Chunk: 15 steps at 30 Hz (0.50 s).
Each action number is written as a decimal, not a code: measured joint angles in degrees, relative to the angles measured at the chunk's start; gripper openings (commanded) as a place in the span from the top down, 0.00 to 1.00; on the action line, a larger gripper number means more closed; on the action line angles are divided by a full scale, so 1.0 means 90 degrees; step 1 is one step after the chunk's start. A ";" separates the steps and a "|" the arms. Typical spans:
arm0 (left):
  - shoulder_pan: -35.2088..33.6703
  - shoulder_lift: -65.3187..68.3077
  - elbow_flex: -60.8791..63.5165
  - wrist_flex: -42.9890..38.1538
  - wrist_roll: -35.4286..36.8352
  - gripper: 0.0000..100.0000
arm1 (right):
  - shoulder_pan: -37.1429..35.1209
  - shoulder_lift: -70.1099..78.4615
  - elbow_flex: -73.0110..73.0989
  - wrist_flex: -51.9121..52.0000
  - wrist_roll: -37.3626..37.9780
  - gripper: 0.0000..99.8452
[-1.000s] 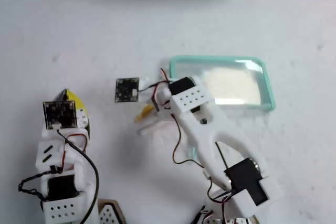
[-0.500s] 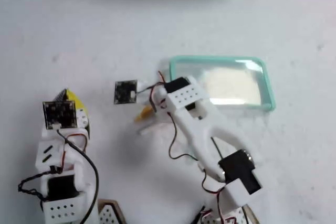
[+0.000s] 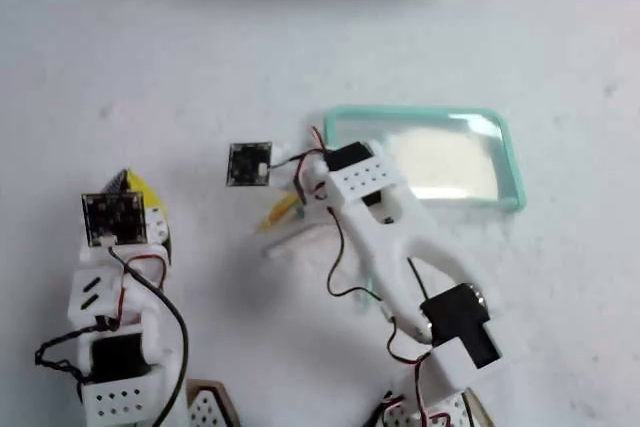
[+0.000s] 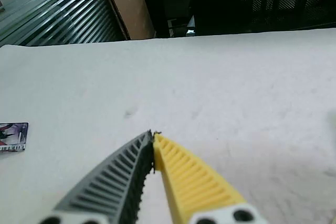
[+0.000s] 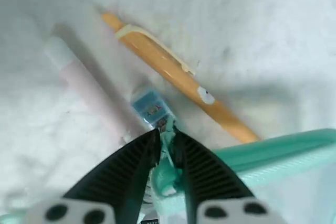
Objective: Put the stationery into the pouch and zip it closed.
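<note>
- R gripper (image 5: 166, 138): black fingers pinched together on a teal bit of the pouch (image 5: 283, 148) at its end nearest the pens; low over the table (image 3: 300, 47)
- pouch lies flat mid-table; R arm stretched over its left end
- orange pen (image 5: 178, 77) & pink pen (image 5: 89, 87) lie on the table just beside the pouch, outside it; splayed, not touching
- small blue tag (image 5: 151, 107) between the pens, just off the R fingertips; can't tell what it is
- L gripper (image 4: 153, 139): grey & yellow fingers closed tip to tip, nothing between; well apart from the pouch
- card (image 4: 10, 136) flat on the table
</note>
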<state>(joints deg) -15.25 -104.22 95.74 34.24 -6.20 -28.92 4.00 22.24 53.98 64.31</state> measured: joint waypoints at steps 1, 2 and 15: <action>0.0000 0.0000 0.0000 0.0000 0.0000 0.98 | 0.0000 0.0000 0.0000 0.0000 0.0000 0.99; 0.0000 0.0000 0.0000 0.0000 0.0000 0.98 | 0.0000 0.0000 0.0000 0.0000 0.0000 0.98; 0.0000 0.0000 0.0000 0.0000 0.0000 0.98 | 0.0020 -0.1280 -0.0537 0.0000 -0.0703 0.98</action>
<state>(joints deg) -15.25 -104.22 95.74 34.24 -6.20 -28.75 -7.52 17.41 53.98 57.98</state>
